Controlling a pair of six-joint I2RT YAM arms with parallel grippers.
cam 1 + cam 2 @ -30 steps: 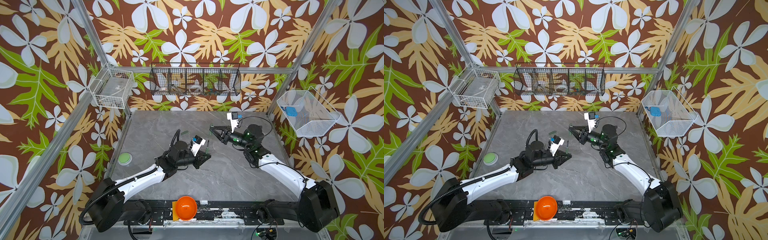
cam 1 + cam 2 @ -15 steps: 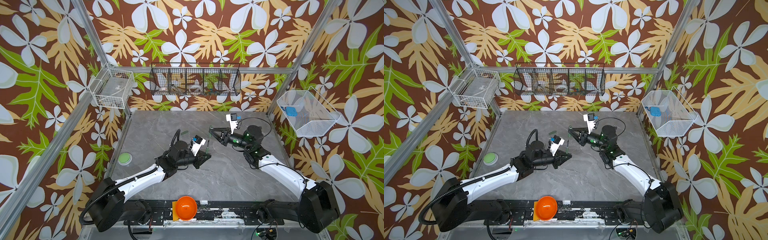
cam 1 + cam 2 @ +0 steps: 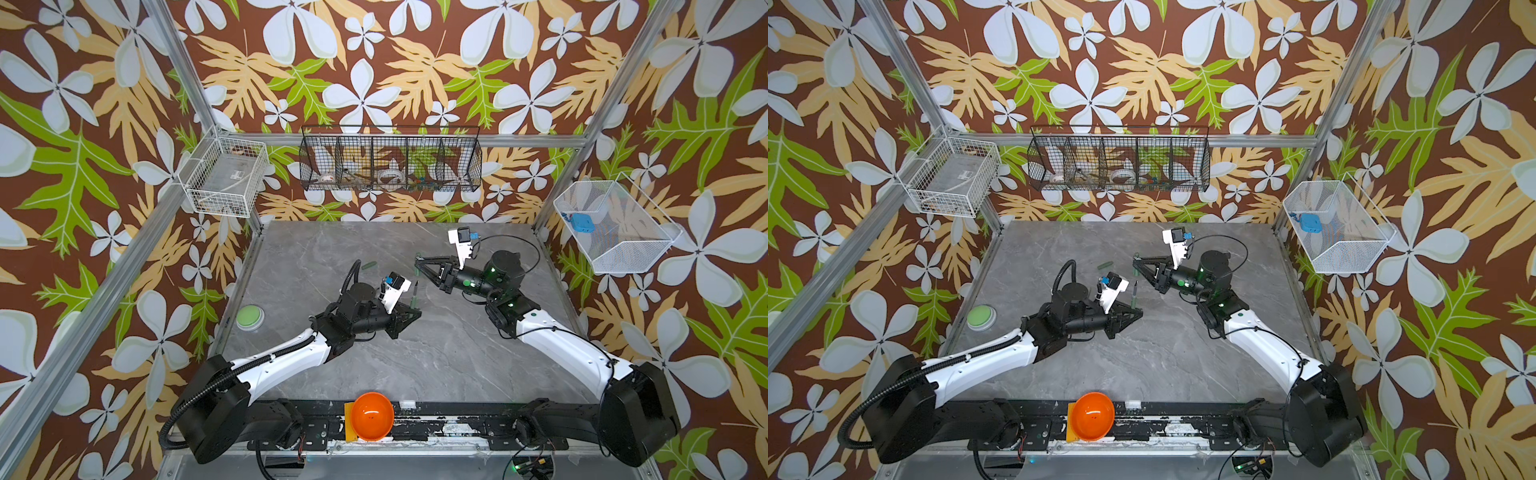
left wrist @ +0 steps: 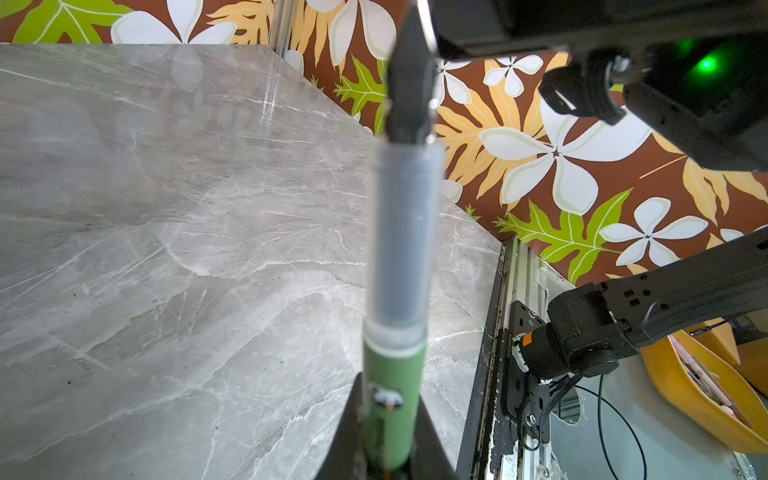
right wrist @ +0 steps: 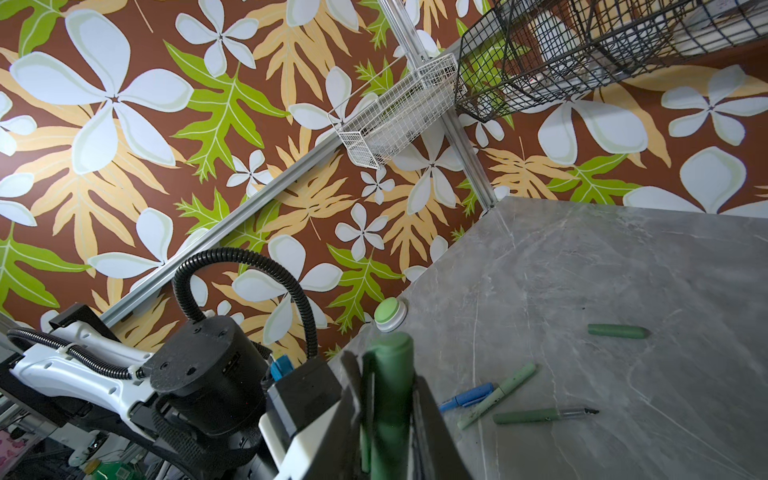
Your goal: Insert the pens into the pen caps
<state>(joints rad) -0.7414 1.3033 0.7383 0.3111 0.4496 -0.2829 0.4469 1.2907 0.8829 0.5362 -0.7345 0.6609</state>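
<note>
Over mid-table, left gripper (image 3: 412,308) clamps pen (image 3: 414,293), tip up. Right gripper (image 3: 417,261) clamps cap (image 3: 417,270) just above, seemingly not yet mated. Alignment step — next: line up axes, press together gently.

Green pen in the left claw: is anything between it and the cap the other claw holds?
Nothing visible is. The green pen stands tip-up in the left claw; the dark green cap in the right claw hangs just past its tip, a clear gap between.
</note>
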